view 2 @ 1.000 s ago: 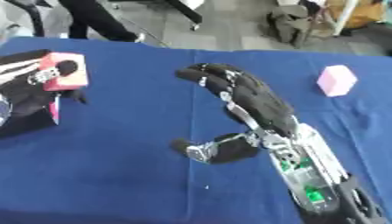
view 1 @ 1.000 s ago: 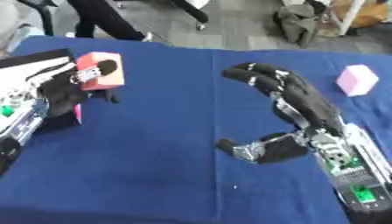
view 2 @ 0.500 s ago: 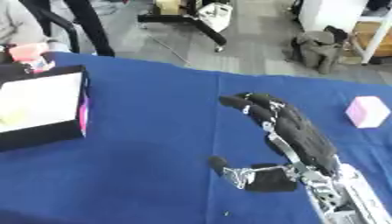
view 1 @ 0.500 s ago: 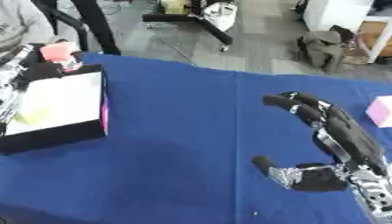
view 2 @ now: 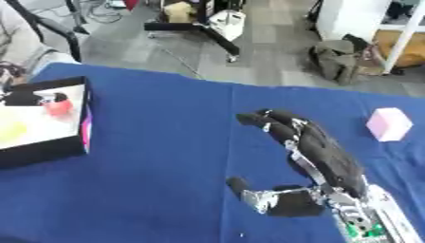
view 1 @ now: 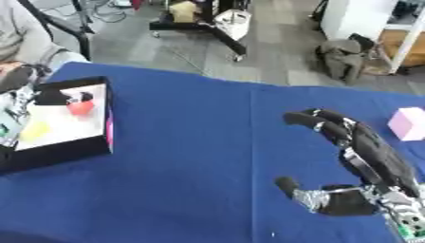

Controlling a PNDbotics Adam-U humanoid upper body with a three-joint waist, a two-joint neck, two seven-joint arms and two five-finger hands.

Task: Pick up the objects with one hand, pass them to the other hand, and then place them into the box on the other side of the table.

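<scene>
- Blue cloth covers our bench (view 1: 191, 156), and our head looks down across it.
- At the left edge we see the black-walled box (view 1: 62, 153) with a pale floor.
- Inside the box lies a red object (view 1: 80, 107) near the far wall, and a yellow object (view 1: 34, 130) sits closer to us, apart from the red one.
- Our left hand (view 1: 51, 97) reaches over the box's far left corner; we see its dark fingers just beside the red object, but we cannot tell whether they are spread or curled, or whether they touch it.
- Our right hand (view 2: 311, 149) hangs over the right half of the bench, palm down, fingers stretched out and a little bent at the tips, thumb (view 2: 253, 193) spread wide toward us; it holds nothing.
- A pink block (view 2: 388, 124) rests on the bench near the right edge, well apart from the box and just beyond our right hand, not touching it.
</scene>
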